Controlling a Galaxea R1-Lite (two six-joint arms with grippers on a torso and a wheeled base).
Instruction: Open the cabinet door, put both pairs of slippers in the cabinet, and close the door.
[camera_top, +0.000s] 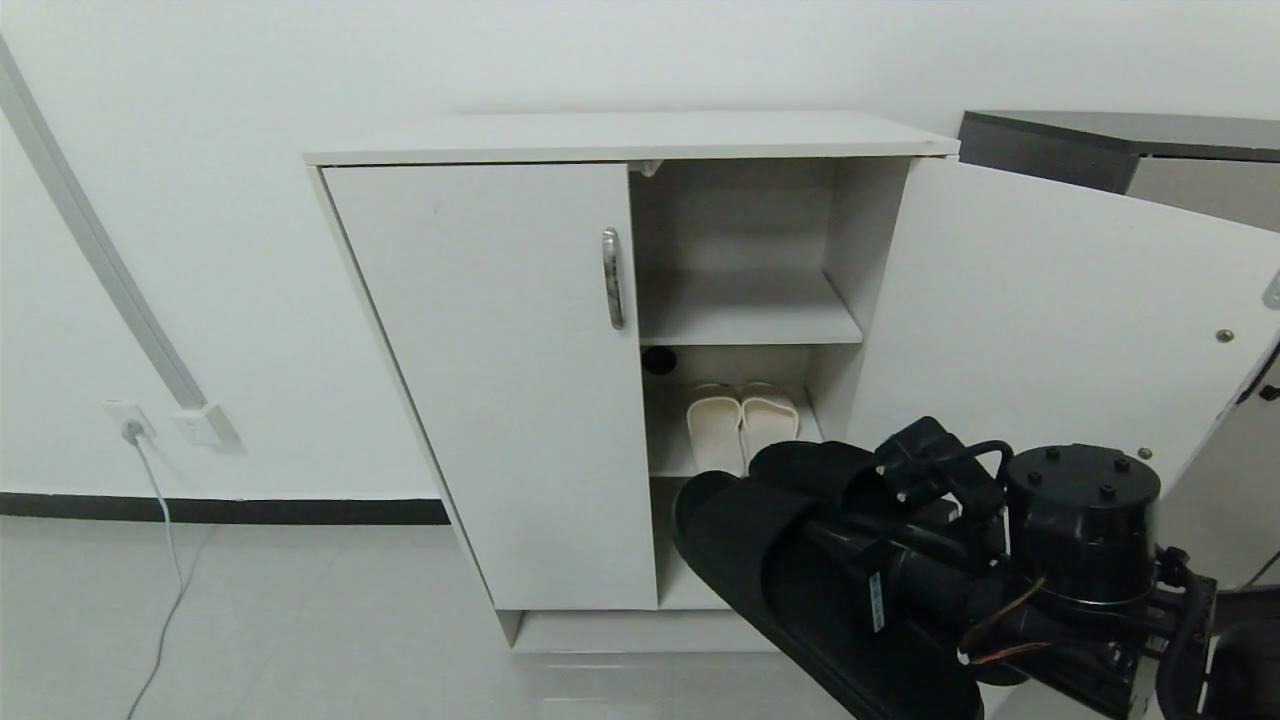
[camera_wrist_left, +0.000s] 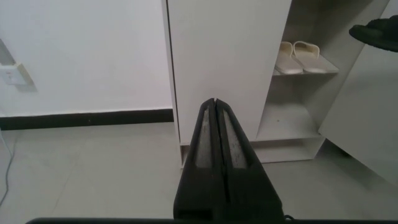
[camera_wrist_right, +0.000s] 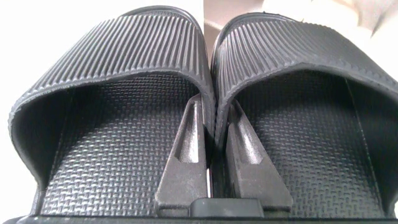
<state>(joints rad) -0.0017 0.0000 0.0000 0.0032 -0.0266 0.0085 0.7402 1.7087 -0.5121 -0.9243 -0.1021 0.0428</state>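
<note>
The white cabinet (camera_top: 490, 380) stands against the wall with its right door (camera_top: 1060, 310) swung open and its left door shut. A cream pair of slippers (camera_top: 742, 422) lies on the middle shelf (camera_wrist_left: 306, 65). My right gripper (camera_wrist_right: 210, 134) is shut on the inner straps of a black pair of slippers (camera_top: 770, 540), held side by side in the air in front of the open compartment, toes toward it. One black slipper's tip (camera_wrist_left: 376, 31) shows in the left wrist view. My left gripper (camera_wrist_left: 214, 109) is shut and holds nothing, low and back from the cabinet's left door.
The upper shelf (camera_top: 745, 310) and the bottom compartment (camera_wrist_left: 283, 121) hold nothing. A dark grey unit (camera_top: 1120, 150) stands behind the open door. A wall socket with a cable (camera_top: 130, 425) is at the left. Bare tiled floor (camera_top: 250, 620) lies in front.
</note>
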